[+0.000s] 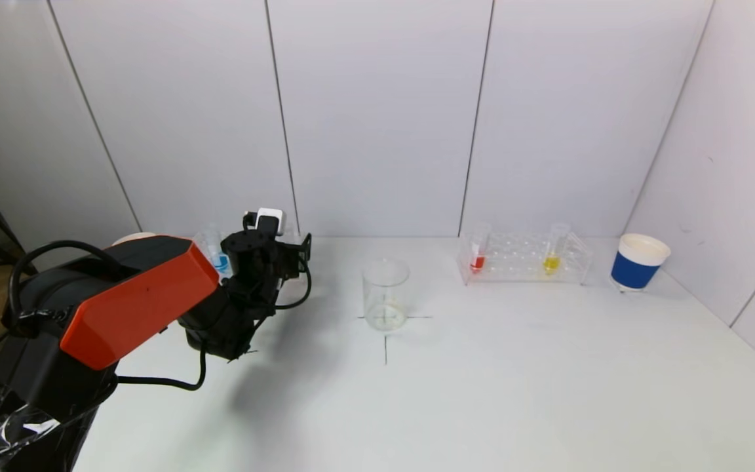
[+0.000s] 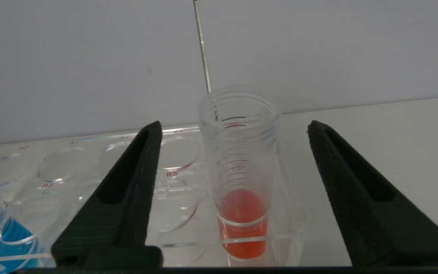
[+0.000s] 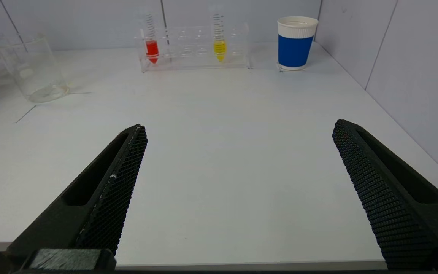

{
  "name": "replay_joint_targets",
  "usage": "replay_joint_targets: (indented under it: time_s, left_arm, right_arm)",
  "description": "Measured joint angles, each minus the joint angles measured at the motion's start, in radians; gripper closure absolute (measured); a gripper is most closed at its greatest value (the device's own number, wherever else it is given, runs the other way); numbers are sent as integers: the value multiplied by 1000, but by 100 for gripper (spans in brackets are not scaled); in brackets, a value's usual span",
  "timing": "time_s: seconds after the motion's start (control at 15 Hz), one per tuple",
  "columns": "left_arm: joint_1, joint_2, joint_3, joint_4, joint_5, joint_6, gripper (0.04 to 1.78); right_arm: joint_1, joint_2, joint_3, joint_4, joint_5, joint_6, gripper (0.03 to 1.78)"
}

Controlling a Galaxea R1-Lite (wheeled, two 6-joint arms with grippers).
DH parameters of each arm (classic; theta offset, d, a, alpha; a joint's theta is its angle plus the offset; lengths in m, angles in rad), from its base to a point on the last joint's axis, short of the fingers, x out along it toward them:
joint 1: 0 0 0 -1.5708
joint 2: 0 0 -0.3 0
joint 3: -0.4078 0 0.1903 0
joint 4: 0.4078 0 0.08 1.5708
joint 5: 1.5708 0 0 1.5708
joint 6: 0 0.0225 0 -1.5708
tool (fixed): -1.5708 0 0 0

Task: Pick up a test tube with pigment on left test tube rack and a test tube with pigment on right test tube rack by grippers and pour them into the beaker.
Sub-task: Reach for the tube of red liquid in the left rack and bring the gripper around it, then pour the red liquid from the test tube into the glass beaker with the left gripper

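Nothing is poured yet: the left gripper (image 2: 234, 125) has its fingers apart around the red tube (image 2: 240, 171), not squeezing, and the beaker (image 1: 385, 294) looks empty.

Clear glossy plastic rack (image 2: 89, 167), matt white table (image 1: 482, 380)

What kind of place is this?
Likely a mock chemistry lab bench: a glass beaker, clear test tube racks holding tubes of coloured liquid, plain white partition walls.
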Motion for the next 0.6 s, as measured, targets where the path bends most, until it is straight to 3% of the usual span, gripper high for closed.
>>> replay_joint_targets:
  time_s: [0.27,0.4,0.6]
  left_arm:
    - [3,1,-4,0,0,0,126]
    - [3,1,-4,0,-1,-1,136]
    - [3,1,-4,0,0,-1,137]
  right_arm:
    - [0,0,0,0,0,0,4]
    - [0,0,0,0,0,0,4]
    - [0,0,0,0,0,0,4]
